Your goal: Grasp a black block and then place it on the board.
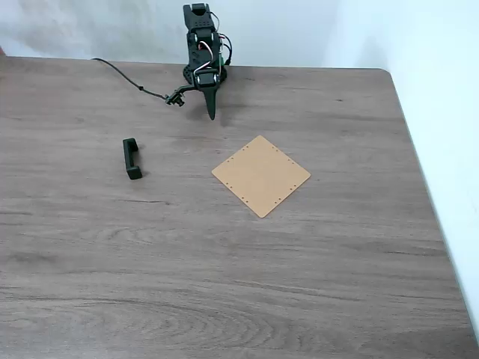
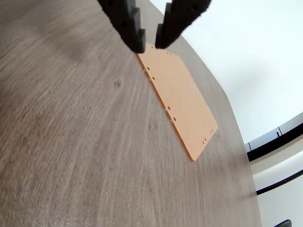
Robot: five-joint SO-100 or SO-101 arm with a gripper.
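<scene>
One arm folded upright at back, pincer point(image 1: 212, 114) pointing down w/ narrow gap

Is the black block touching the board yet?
Apart. The fixed view shows the black block lying on the tabletop left of the board, with bare wood grain between them.

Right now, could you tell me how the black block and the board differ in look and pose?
The black block is a small, dark, raised bar with nubs at both ends; the board is a much larger, thin, flat tan square with small holes along its edges. In the fixed view the block lies left of the board, which sits turned like a diamond. Both rest on the table, apart and untouched.
</scene>
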